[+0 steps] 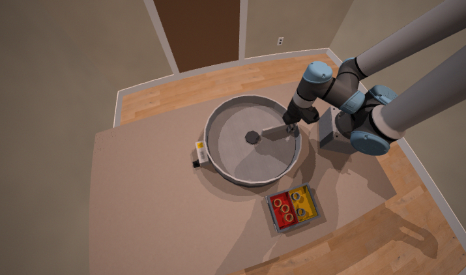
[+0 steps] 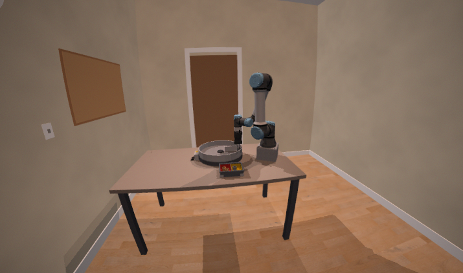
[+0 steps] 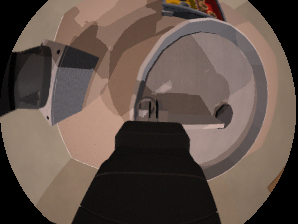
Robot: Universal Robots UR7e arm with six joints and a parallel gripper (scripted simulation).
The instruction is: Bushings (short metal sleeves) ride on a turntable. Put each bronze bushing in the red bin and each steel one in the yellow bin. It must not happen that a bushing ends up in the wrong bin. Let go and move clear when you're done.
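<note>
My gripper (image 1: 291, 129) (image 2: 238, 142) (image 3: 153, 105) is down inside the round grey turntable (image 1: 248, 180) (image 2: 219, 159) (image 3: 260, 95), near its right rim. It is just by a grey steel bushing (image 1: 291, 131) (image 3: 145, 105), which shows as a small ring beside the fingertips in the wrist view. I see no other bushing on the turntable. The red bin (image 1: 279, 219) (image 2: 225, 166) holds three bronze bushings. The yellow bin (image 1: 307, 202) (image 2: 237, 166) beside it holds two steel ones.
A dark hub (image 1: 252, 137) (image 3: 224, 113) sits at the turntable's centre, and a grey bar (image 1: 274, 131) runs from it toward my gripper. The arm's grey base block (image 1: 326, 131) stands right of the turntable. A small labelled box (image 1: 201, 152) sits at its left rim.
</note>
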